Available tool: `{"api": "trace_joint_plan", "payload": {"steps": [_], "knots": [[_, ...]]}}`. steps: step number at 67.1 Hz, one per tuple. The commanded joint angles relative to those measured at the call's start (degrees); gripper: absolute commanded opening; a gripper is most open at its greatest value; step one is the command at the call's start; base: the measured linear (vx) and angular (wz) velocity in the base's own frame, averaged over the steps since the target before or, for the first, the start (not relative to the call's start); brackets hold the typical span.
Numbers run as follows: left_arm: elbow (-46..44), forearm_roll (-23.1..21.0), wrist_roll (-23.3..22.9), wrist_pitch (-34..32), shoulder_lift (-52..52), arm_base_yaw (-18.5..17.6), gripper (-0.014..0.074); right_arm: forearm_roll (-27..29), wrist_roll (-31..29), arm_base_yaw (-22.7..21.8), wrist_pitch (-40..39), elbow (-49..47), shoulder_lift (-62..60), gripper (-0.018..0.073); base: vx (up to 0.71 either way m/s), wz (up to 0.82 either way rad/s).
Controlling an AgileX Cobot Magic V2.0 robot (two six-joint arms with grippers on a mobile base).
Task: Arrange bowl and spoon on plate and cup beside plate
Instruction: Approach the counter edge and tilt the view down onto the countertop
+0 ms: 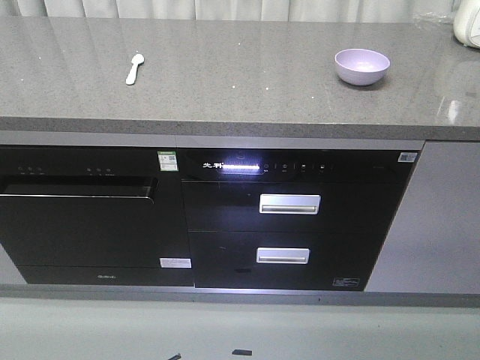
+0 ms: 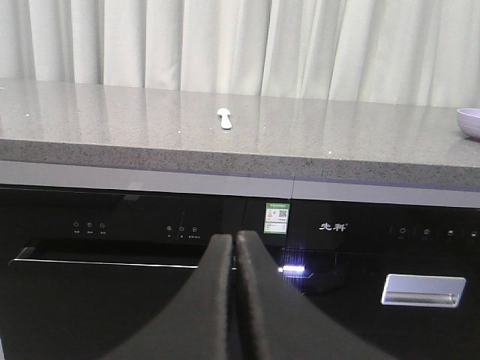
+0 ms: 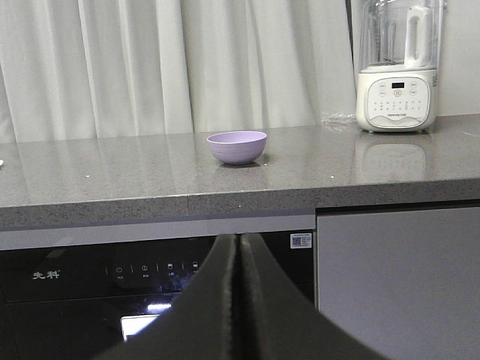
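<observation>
Guessing bowl (image 1: 361, 66) and spoon (image 1: 134, 69) are light, stiff plastic: pinch rim, pinch handle; left hand (image 2: 235, 240) and right hand (image 3: 238, 240) pressed closed, empty

A white blender (image 3: 396, 75) stands on the grey counter (image 3: 112, 180).

The spoon (image 1: 134, 69) is laid on the counter (image 1: 225, 105) toward the left. The bowl (image 1: 362, 66) is set upright on the same counter toward the right, well apart from the spoon. A blender (image 3: 396, 67) is stood at the far right of the counter, behind and to the right of the bowl. A curtain (image 3: 150, 67) is hung behind the counter along its back edge. Under the counter, a dishwasher (image 1: 82, 217) is fitted at the left, a two-drawer unit (image 1: 292, 225) is fitted just beside it in the middle, and a panel (image 1: 439, 217) is placed at the right.
</observation>
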Motion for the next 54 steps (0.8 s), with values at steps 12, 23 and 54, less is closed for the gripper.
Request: {"api": "trace_joint_plan", "payload": {"steps": [12,23,54], "knots": [[1.5,-0.1,-0.4,-4.7,-0.9,-0.2,-0.0006,-0.4,-0.5,-0.3,-4.2,0.5,-0.5,-0.0001,0.06,0.0],[1.5,-0.1,-0.4,-4.7,-0.9,-0.2,-0.0006,-0.4,-0.5,-0.3,-4.2,0.5,-0.5,-0.0001,0.06,-0.01],[1.5,-0.1,-0.4,-4.7,-0.9,-0.2,-0.0006,-0.4,-0.5,-0.3,-4.2,0.5,-0.5,-0.0001,0.07,-0.01]]}}
